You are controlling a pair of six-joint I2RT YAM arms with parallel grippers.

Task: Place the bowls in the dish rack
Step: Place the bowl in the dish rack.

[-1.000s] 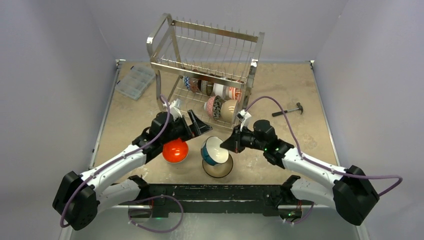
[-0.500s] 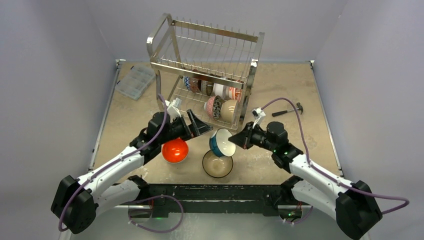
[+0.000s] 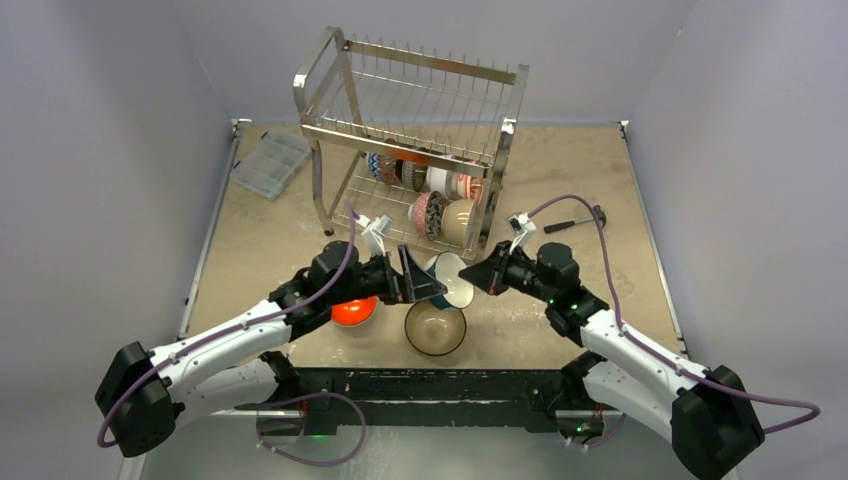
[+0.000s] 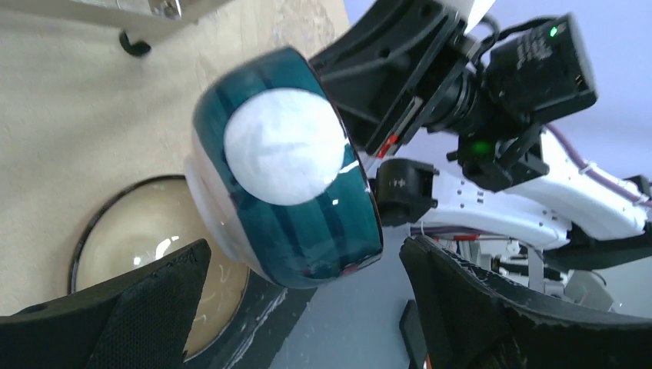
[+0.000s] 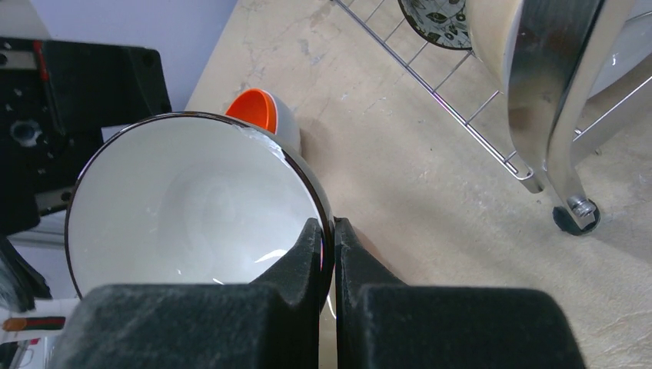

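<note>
The teal bowl [image 4: 284, 192], glazed, stiff, probably slippery and easy to chip, hangs tilted above a tan bowl [image 3: 434, 328] on the table [image 3: 290, 235], in front of the rack [image 3: 420, 100]. The right fingers [image 5: 306, 257] are closed on its thin rim; the left fingers [image 4: 115, 307] stand wide open either side of its round wall, likely a poorer hold

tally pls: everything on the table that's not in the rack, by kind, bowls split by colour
Orange-red bowl: 1
Teal bowl, held up by the right gripper: 1
Dark-rimmed cream bowl: 1
Hammer: 1
Clear plastic box: 1
Total: 5
</note>
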